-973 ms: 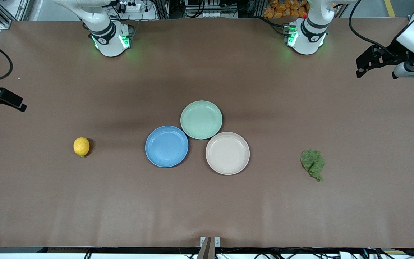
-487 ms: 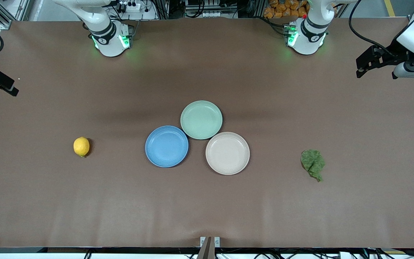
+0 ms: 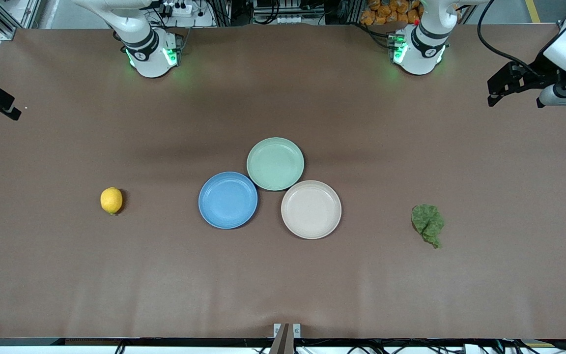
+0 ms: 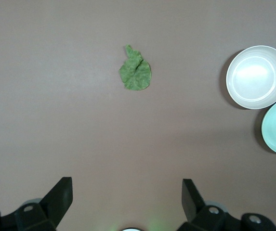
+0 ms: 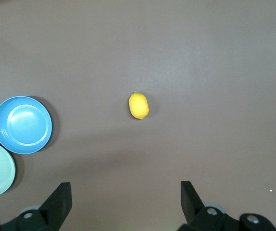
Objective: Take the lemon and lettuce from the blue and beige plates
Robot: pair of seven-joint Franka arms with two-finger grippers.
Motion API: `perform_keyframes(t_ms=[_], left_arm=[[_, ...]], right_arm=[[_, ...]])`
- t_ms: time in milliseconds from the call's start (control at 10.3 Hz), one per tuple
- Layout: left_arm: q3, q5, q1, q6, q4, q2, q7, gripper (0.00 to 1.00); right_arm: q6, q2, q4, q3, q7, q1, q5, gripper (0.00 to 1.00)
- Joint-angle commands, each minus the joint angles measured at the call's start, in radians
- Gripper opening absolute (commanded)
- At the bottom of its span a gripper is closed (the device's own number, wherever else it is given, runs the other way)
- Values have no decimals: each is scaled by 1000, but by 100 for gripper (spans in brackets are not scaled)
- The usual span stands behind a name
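Already Off the Plates: Lemon and Lettuce Lie on the Table

So the big brown table [image 3: 283, 285] fills the front view. In the middle of that view three plates touch each other: the blue plate [image 3: 228, 200], the beige plate [image 3: 311, 209] and a mint-green plate [image 3: 275, 163] just above them. All three are bare.

The left gripper [image 4: 126, 185] hangs over the table's edge at the left arm's end, in the upper part of the front view. Its fingers are spread wide and hold nothing. The right gripper [image 5: 125, 185] hangs over the edge at the right arm's end, spread wide and holding nothing too.

The lettuce [image 3: 428, 223] lies on the table in the lower half of the view, toward the left arm's end, well apart from the beige plate. It looks light, soft and floppy. I would pinch it at its thick crumpled middle, gently, since it may tear.

The lemon [image 3: 111, 200] sits toward the right arm's end, well apart from the blue plate. It looks firm, smooth and ready to roll. I would grip it across its narrow middle.
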Motion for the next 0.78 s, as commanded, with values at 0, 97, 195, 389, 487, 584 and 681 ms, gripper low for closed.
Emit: perform_keyframes(t_ms=[0, 97, 195, 389, 487, 584, 681], left_arm=[[-2, -18, 9, -22, 21, 3, 17, 100], [-2, -18, 9, -22, 21, 3, 17, 100], [-4, -15, 9, -22, 21, 3, 17, 100], [-2, -18, 11, -22, 21, 3, 17, 100], [-2, -18, 9, -22, 21, 3, 17, 100], [-2, -19, 9, -22, 21, 3, 17, 100], [-2, -19, 9, -22, 21, 3, 17, 100]], right_arm=[[-23, -5, 3, 16, 3, -11, -6, 100], [-39, -3, -2, 14, 3, -9, -4, 100], [-40, -1, -5, 14, 3, -6, -4, 100], [-49, -1, -5, 16, 3, -1, -4, 100], [-51, -3, -5, 16, 3, 0, -4, 100], [-51, -3, -3, 16, 3, 0, -4, 100], [-51, -3, -3, 16, 3, 0, -4, 100]])
